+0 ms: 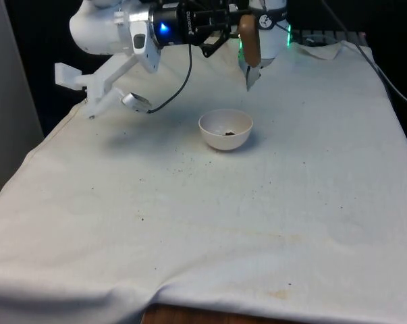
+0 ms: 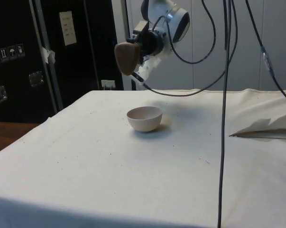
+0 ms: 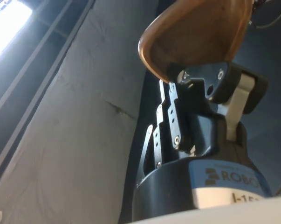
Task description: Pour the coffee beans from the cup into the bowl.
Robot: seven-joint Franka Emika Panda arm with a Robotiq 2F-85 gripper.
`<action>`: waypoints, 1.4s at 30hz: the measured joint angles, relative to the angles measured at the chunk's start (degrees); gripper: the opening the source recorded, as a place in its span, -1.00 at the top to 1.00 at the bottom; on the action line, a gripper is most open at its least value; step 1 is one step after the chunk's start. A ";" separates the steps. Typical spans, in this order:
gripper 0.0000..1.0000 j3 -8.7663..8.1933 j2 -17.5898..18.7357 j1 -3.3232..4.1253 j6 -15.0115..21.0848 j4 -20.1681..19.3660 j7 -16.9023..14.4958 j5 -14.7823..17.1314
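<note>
The gripper [image 1: 238, 28] fingers are clamped on the brown cup [image 1: 249, 40]. The white bowl [image 1: 225, 129] sits below them. Tip slowly over its middle.

The arm [image 1: 109, 30] was glossy white with rounded joints, its black gripper [image 3: 196, 93] screw-studded, a black cable [image 1: 183, 74] looping beneath.

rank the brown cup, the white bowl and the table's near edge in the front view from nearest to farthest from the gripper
1. brown cup: held in the gripper, high over the far end.
2. white bowl: on the cloth below the cup.
3. table's near edge: wood showing under the cloth, closest to the camera.
</note>
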 measured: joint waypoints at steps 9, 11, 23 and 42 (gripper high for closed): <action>1.00 0.17 -0.92 1.43 3.09 0.23 0.69 -0.34; 1.00 0.23 -1.09 1.95 4.13 0.52 0.97 -0.46; 1.00 0.57 -1.72 3.72 8.08 1.66 2.12 -0.92; 1.00 2.41 -3.50 5.84 14.95 3.04 3.67 -3.21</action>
